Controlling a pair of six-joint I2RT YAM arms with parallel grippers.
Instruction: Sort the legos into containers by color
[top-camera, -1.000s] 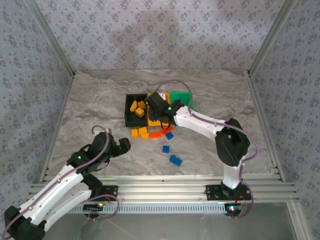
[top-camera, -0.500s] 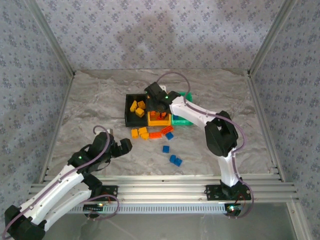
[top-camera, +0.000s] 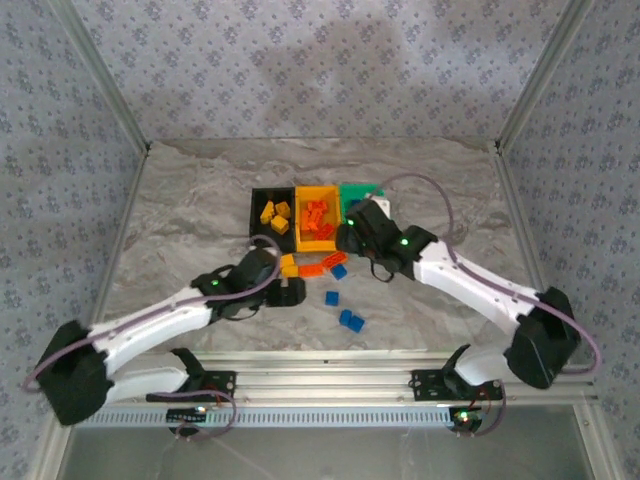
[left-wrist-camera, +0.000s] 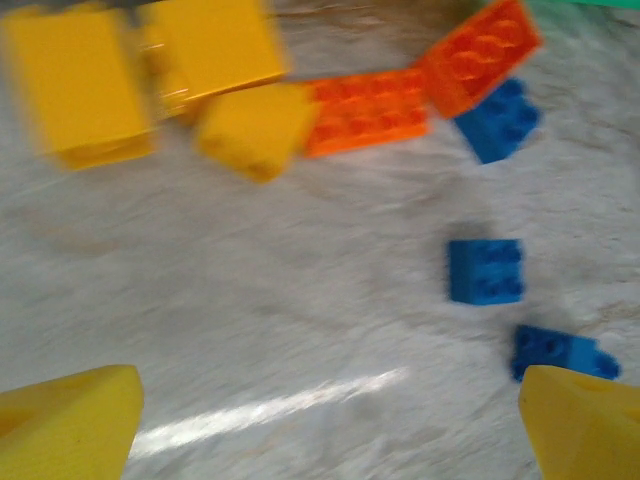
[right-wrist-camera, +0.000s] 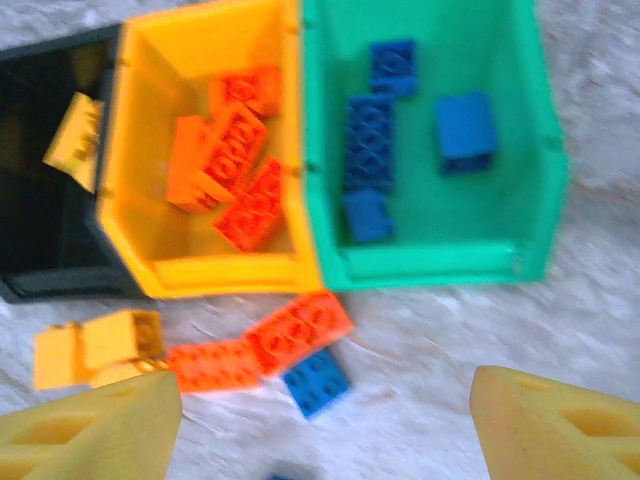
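Three containers stand side by side: a black bin (top-camera: 256, 222) (right-wrist-camera: 40, 240) with yellow legos (top-camera: 275, 213), an orange-yellow bin (top-camera: 318, 243) (right-wrist-camera: 220, 272) with red-orange legos (right-wrist-camera: 235, 170), and a green bin (top-camera: 358, 191) (right-wrist-camera: 430, 262) with blue legos (right-wrist-camera: 368, 140). Loose on the table in front lie yellow bricks (top-camera: 288, 264) (left-wrist-camera: 255, 128), red-orange bricks (top-camera: 316, 268) (left-wrist-camera: 365, 108) (right-wrist-camera: 298, 330) and blue bricks (top-camera: 331, 298) (left-wrist-camera: 485, 270) (right-wrist-camera: 316, 380). My left gripper (top-camera: 290, 292) (left-wrist-camera: 325, 430) hovers open just near-left of them. My right gripper (top-camera: 350, 238) (right-wrist-camera: 325, 430) hangs open in front of the green bin. Both are empty.
The grey marbled table (top-camera: 190, 210) has a metal rail along its near edge (top-camera: 330, 362) and patterned walls around it. Two more blue bricks (top-camera: 350, 320) (left-wrist-camera: 555, 350) lie closer to the rail. Free room lies left and right of the bins.
My right gripper has drawn back from over the orange-yellow bin to the front of the green bin. My left arm has swung from the near left up to the loose bricks.
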